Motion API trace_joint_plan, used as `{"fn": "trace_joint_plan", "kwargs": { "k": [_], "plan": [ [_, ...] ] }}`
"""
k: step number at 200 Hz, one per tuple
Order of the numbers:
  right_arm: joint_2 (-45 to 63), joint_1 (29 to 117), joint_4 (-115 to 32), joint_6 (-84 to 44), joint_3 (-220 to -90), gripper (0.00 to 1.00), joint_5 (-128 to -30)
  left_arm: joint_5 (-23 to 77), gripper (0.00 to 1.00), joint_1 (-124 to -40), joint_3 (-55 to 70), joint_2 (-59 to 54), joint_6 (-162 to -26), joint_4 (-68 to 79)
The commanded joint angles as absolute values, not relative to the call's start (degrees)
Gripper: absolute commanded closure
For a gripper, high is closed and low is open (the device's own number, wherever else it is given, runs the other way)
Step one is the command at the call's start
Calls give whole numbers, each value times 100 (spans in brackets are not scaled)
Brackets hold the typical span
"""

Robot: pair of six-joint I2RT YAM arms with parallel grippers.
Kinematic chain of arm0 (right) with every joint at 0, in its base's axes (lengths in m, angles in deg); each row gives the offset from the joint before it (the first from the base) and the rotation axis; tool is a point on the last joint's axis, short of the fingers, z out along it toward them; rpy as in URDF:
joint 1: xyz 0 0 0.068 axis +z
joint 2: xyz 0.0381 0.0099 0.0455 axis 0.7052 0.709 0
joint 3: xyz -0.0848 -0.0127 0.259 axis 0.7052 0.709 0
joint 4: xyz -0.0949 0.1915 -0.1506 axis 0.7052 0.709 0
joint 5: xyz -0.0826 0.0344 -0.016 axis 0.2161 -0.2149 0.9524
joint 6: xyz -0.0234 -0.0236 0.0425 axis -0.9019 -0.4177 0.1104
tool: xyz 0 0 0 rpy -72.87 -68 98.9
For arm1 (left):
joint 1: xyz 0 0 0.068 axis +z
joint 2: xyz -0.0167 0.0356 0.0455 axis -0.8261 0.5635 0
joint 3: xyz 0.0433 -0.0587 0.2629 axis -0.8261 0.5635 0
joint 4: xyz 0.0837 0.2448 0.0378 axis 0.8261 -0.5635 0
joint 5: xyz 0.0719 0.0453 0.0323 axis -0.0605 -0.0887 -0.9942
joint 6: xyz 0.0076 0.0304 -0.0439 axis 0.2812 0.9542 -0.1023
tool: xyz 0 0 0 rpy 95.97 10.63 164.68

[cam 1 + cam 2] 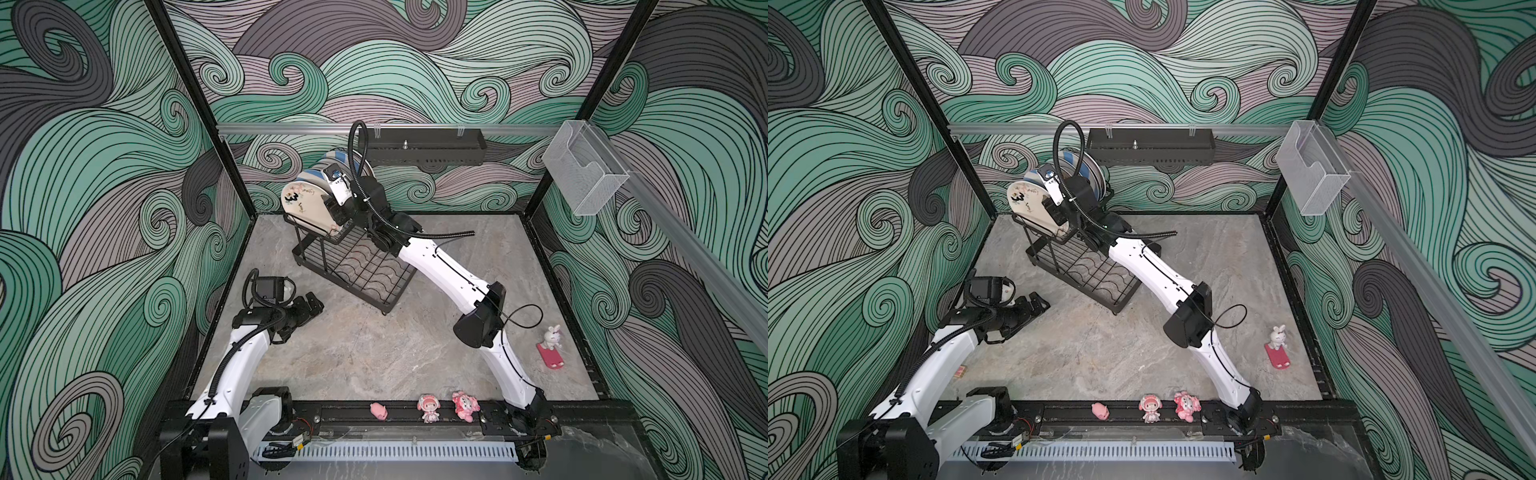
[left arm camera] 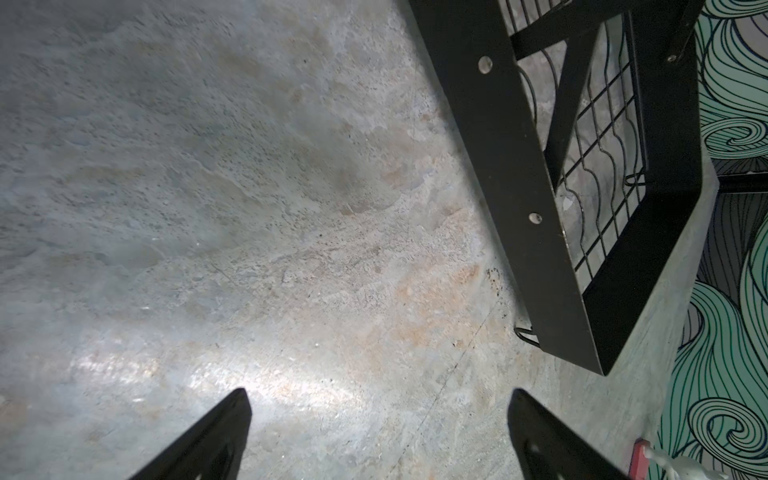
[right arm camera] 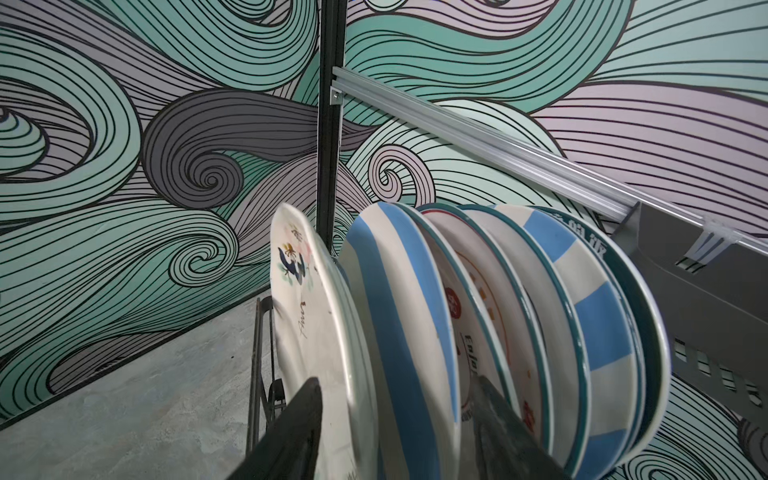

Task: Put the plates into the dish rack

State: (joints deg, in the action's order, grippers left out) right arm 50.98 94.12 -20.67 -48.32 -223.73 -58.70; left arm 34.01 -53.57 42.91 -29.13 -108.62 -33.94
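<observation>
The plates [image 3: 415, 291] stand on edge in the upper tier of the dish rack [image 1: 361, 266]. We judge them stiff, slippery and breakable, best pinched at the rim. The right end effector [image 3: 395, 378] is apart astride the front rims, and the left end effector [image 2: 379, 390] is apart too.

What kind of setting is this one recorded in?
Likely a staged robot test cell, not a real kitchen: wave-printed wall panels in a black frame, two bench-mounted robot arms, and a dish rack of plates on a stone-look tabletop.
</observation>
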Motion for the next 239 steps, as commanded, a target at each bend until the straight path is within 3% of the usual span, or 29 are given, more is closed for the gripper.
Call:
{"fn": "trace_joint_plan", "kwargs": {
  "k": [1,50,87,101,112,121,129,139,147,160,185,201,218,239],
  "plan": [
    [4071,9364,-2036,-4863,-21925,38,-5901,2954,1,-5324,3922,-3265,-10714,-3647],
    [1481,8952,-2229,-4533,-18564,31,-5789,2095,1,-5334,3606,-4412,-10759,-3231],
    [-676,8308,-2232,-4205,-15590,27,-5109,773,1,-5424,4390,-4761,-10534,-1783],
    [-1510,8053,-2207,-4140,-14533,27,-4558,327,1,-5421,4766,-4560,-10386,-1100],
    [-2100,7800,-2176,-3986,-13737,20,-4103,1,1,-5449,4847,-4245,-10427,-762],
    [-2517,7493,-2176,-3848,-13110,20,-3972,-324,1,-5527,4983,-3815,-10294,-128],
    [-2807,7171,-2168,-3668,-12643,12,-3933,-509,1,-5544,4952,-3332,-10115,232],
    [-3029,6806,-2266,-3383,-12147,10,-3966,-500,1,-5540,4748,-2647,-9791,471],
    [-3103,6547,-2526,-3240,-11809,2,-4087,-454,1,-5543,4360,-2132,-9624,51],
    [-3066,6298,-3185,-3004,-11298,0,-4019,-432,1,-5553,4063,-1451,-9262,-148],
    [-2587,6185,-5074,-3254,-10433,0,-3766,-199,1,-5508,4889,-1159,-8785,1498],
    [-1878,5977,-6527,-3524,-10013,0,-3613,575,1,-5439,5355,-884,-8250,2821],
    [-931,5514,-7123,-3495,-10104,0,-4345,748,2,-5407,4984,-600,-8231,2617],
    [236,5321,-7707,-3769,-10471,0,-4650,1027,1,-5386,5121,70,-7981,3559]
  ]
}}
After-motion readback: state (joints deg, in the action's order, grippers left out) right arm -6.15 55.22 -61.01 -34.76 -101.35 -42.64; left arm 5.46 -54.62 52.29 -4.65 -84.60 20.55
